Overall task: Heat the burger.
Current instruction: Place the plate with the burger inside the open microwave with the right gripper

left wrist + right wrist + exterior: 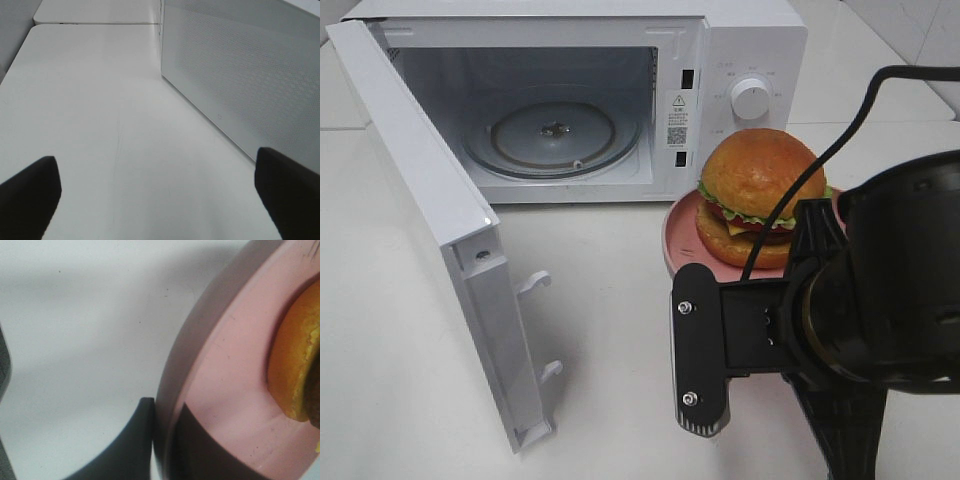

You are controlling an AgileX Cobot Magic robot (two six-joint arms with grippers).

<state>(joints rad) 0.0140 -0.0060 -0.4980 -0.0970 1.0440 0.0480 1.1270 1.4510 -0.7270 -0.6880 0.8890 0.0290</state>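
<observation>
White tabletop (400,380) under everything. Microwave (750,50) stood at the back, door (420,200) swung wide open on the high cam's left side. Glass turntable (555,135) visible inside the cavity. Knob (750,98) on the control panel, R of the cavity.

Burger (760,190) sat upright on a pink plate (682,240), outside the microwave, just in front of the control panel. Glossy bun on top, lettuce + cheese showing round the edge.

My R gripper (162,440): jaws nearly closed, pinching the plate rim. One finger (130,445) lay against the rim's outer side, the other on the plate's inner face. Grip was on the plate only. Burger sat further in on the plate, apart from both fingers. Couldn't tell if the plate rested on the tabletop or hung just off it. From the high cam my R arm (880,290) covered the plate's near edge, so the grip point was hidden there. Black cable (820,160) crossed in front of the burger.

My L gripper (157,200): jaws spread wide, nothing btw. them, tabletop below. White dotted panel (240,75) ran alongside. Door or microwave wall, couldn't tell.
</observation>
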